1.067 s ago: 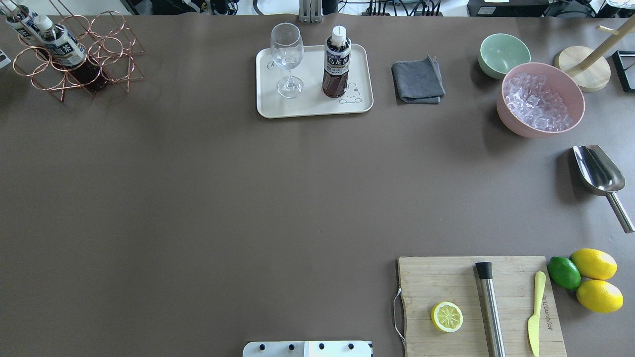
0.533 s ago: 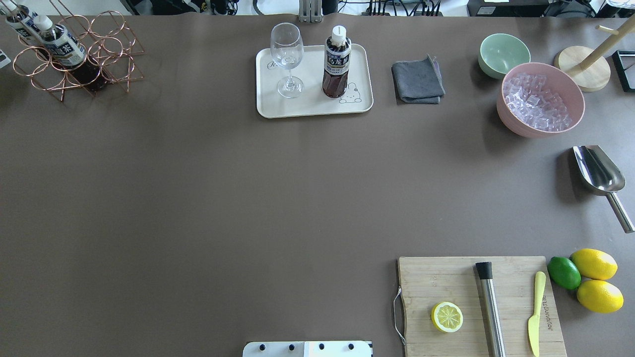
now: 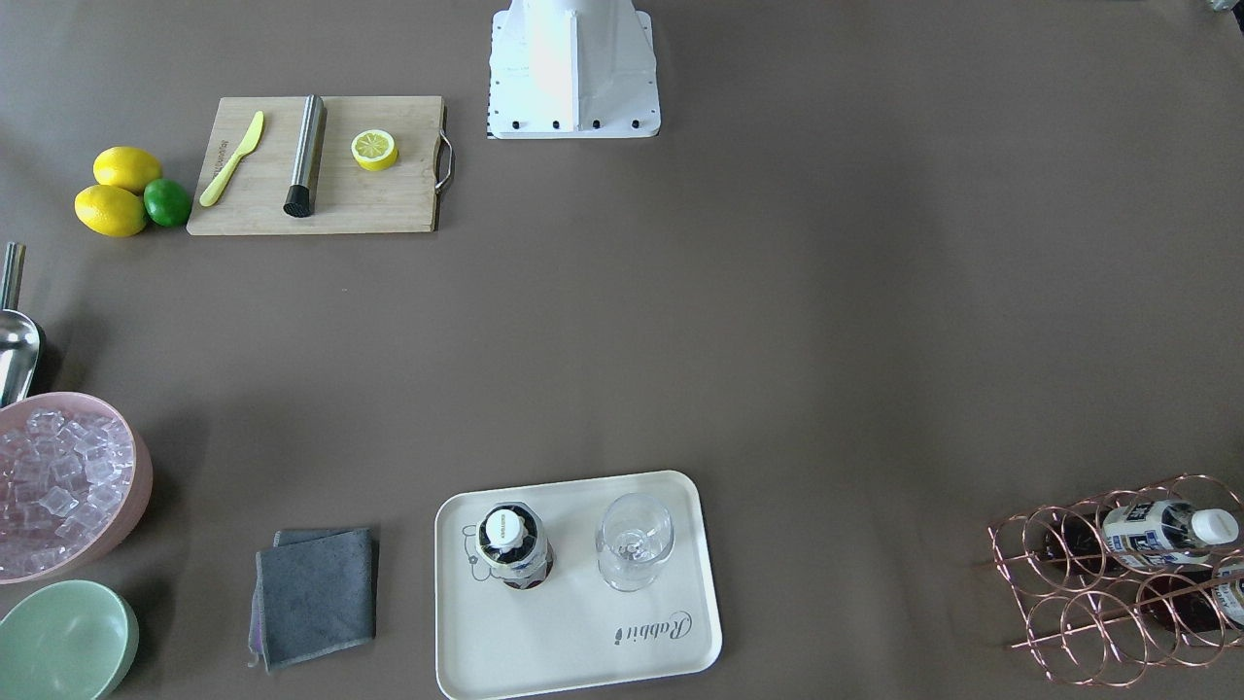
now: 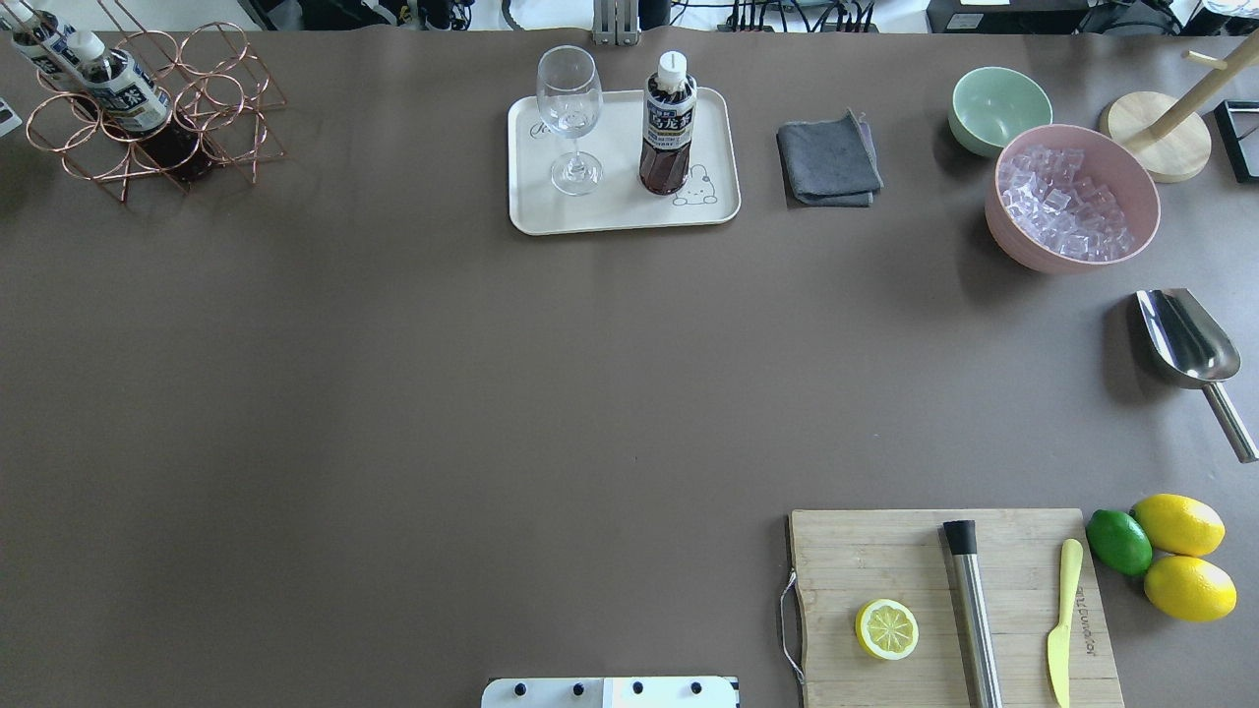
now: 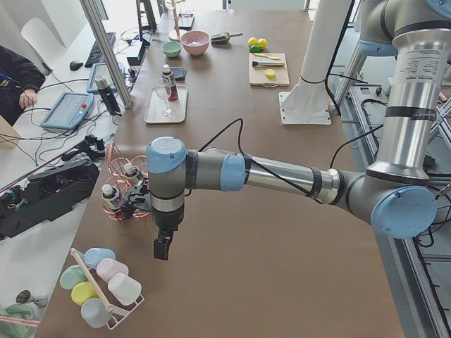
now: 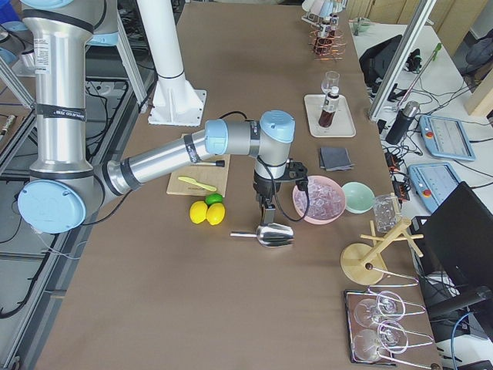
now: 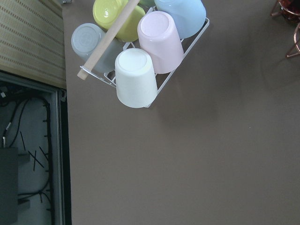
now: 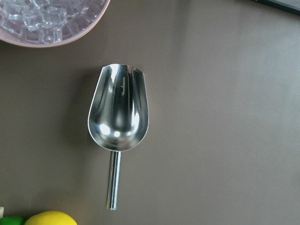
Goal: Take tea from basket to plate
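One tea bottle [image 4: 669,123] stands upright on the cream plate [image 4: 620,211], next to the bear drawing; it also shows in the front view [image 3: 513,544]. Two more tea bottles [image 4: 123,93] lie in the copper wire basket [image 4: 211,108] at the far left corner. My left gripper [image 5: 162,248] shows only in the left side view, hanging over bare table just past the basket [image 5: 123,193]; I cannot tell if it is open. My right gripper [image 6: 264,210] shows only in the right side view, above the metal scoop [image 8: 118,112]; I cannot tell if it is open or closed.
A wine glass [image 4: 570,118] shares the plate. To its right are a grey cloth [image 4: 828,159], a green bowl [image 4: 998,108] and a pink bowl of ice [image 4: 1072,197]. A cutting board [image 4: 885,560] sits near right. A rack of cups [image 7: 140,51] lies under my left wrist.
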Controlling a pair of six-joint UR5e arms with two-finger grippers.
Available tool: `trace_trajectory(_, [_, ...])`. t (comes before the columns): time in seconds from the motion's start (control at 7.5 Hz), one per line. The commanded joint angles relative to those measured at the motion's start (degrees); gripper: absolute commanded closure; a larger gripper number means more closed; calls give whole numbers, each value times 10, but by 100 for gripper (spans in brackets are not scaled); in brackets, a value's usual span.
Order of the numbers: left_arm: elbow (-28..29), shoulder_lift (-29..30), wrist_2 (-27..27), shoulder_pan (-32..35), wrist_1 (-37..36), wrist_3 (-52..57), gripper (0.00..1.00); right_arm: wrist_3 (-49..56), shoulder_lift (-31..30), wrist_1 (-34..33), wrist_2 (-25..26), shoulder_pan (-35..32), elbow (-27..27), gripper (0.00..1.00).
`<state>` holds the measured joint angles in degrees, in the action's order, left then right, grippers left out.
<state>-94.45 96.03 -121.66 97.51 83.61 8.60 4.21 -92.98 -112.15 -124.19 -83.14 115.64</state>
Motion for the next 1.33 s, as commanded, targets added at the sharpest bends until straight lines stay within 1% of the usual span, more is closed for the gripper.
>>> trace_trajectory(0.0, [67, -3, -39, -69, 75, -73, 2, 13, -14, -6, -6, -11, 13, 0])
trace_trajectory(0.13, [67, -2, -40, -96, 75, -73, 2, 13, -12, -39, -6, -18, 26, 0])
trace_trajectory(0.27, [69, 9, -40, -101, 74, -75, 2, 15, -12, -66, -6, -18, 47, 0])
trace_trajectory(0.4, [66, 20, -61, -108, 66, -93, 2, 14, -12, -69, -6, -18, 53, 0])
trace_trajectory(0.53, [71, 15, -111, -108, 71, -120, 2, 13, -12, -70, -6, -19, 53, 0])
trace_trajectory(0.67, [60, 5, -146, -105, 73, -118, 2, 12, -12, -71, -6, -19, 51, 0])
trace_trajectory(0.8, [45, -7, -167, -104, 70, -118, 2, 7, -12, -71, -11, -18, 50, 0])
trace_trajectory(0.93, [34, -44, -167, -101, 73, -118, 2, 8, -11, -69, -16, -18, 37, 0])
trace_trajectory(1.07, [34, -58, -163, -91, 72, -117, 2, 8, -12, -71, -15, -18, 30, 0])
trace_trajectory(1.2, [33, -58, -160, -84, 70, -117, 2, 8, -13, -76, -24, -25, 26, 0])
